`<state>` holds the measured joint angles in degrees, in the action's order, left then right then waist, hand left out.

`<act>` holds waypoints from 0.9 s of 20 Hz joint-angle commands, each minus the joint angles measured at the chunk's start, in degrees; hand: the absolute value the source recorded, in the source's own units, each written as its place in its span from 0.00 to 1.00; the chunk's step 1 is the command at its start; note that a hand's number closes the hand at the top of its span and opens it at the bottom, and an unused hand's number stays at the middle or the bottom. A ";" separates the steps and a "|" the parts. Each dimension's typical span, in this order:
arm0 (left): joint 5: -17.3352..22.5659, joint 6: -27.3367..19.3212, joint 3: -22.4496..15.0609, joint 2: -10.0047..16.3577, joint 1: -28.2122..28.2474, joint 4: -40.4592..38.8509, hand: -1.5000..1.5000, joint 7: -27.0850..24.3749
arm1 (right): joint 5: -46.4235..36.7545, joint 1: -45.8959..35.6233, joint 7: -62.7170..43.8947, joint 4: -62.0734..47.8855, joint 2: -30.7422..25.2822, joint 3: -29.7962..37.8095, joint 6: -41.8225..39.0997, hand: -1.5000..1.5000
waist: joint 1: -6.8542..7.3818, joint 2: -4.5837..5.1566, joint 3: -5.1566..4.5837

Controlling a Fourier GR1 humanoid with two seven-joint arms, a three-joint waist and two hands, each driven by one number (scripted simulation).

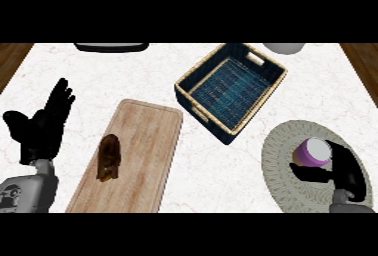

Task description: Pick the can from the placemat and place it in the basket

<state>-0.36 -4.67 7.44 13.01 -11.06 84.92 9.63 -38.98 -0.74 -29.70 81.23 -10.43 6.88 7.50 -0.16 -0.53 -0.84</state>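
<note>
Look at the low right corner of your view. The can [311, 153] is there, purple with a white top. It is over the round grey placemat [284, 167], near the mat's middle. You cannot tell if it sits on the mat or is lifted a little.

Your right hand [345, 173] is wrapped round the can. The fingers curl at its right side and the thumb comes under it from below, so the hand has hold of it.

The basket [201, 114] is up and to the left of the mat, well apart from the can. It is dark blue with a tan rim, and nothing is inside it.

Your left hand [40, 127] rests at the left edge, open, fingers up, holding nothing.

A wooden board [144, 150] lies on the white counter [214, 170] between the left hand and the basket. A small brown thing [109, 157] lies on the board.
</note>
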 commanded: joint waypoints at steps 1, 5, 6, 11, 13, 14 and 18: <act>-1.80 -0.79 -1.03 -1.51 -1.53 -3.50 0.50 -2.54 | 0.65 -0.67 -1.61 1.02 1.82 -1.74 -2.00 1.00 | -0.04 0.55 0.82; -0.38 1.08 0.68 -0.18 3.19 -0.28 0.50 -3.66 | -1.22 3.33 -0.35 2.84 4.45 -3.46 1.32 1.00 | 0.10 0.47 0.82; -1.53 -0.14 -0.28 -0.99 -1.26 -2.55 0.50 -2.55 | -1.54 -0.81 -0.71 -2.07 4.58 -2.33 2.61 1.00 | 0.10 0.58 0.84; -0.10 2.44 -3.51 -2.48 -2.80 -0.65 0.50 -0.78 | -6.22 -8.80 -5.89 -1.38 10.12 -25.10 3.46 1.00 | 8.33 2.01 1.00; -0.72 2.83 -4.51 -2.41 -4.84 -0.66 0.50 -0.74 | -4.82 -12.96 -8.31 -2.85 10.22 -29.86 3.65 1.00 | 10.11 2.48 1.11; -0.60 3.27 -4.59 -2.28 -4.33 -0.81 0.50 -0.86 | -3.22 -15.03 -10.13 -2.77 10.27 -31.88 5.79 1.00 | 10.93 2.26 1.11; -1.16 2.78 -5.65 -3.57 -5.25 -1.95 0.50 -0.77 | 0.48 -21.01 -12.57 -3.46 10.37 -38.01 19.11 1.00 | 10.54 2.16 1.20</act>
<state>-1.23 -2.12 2.89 10.25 -15.37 83.55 8.84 -41.13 -15.83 -40.12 78.94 -0.95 -24.72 18.31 8.96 1.40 0.02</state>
